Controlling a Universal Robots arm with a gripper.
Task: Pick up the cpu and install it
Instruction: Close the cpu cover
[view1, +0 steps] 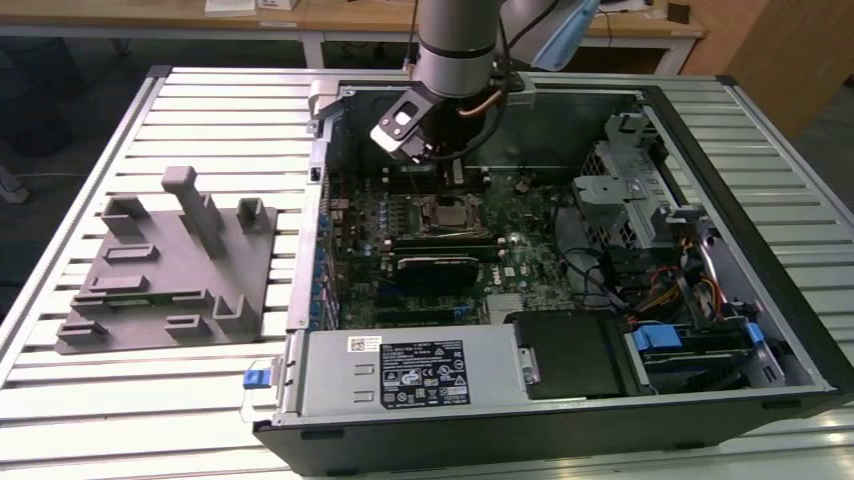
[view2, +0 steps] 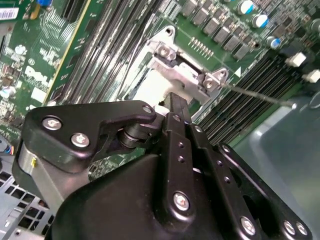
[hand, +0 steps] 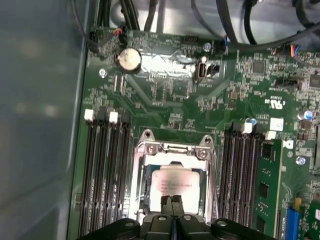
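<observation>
Though not yet clamped down, judged nearly finished.
Noted cpu lying flat inside socket frame, metal top uncovered; saw pincer pressed together, holding nothing, tips just over same frame; judged securing outstanding.

I am looking at an open computer case lying on its side on a slatted metal table. I am seeing a grey plastic tray with upright posts sitting on the slats just beside the case, toward the exterior view's left. Inside the case a green motherboard is facing up, a silver power supply is lying along the front wall, and a bundle of coloured cables is running toward the exterior view's right. In the first wrist view I am making out a coin battery and black memory slots on the board. Wooden desks are standing behind the table.
</observation>
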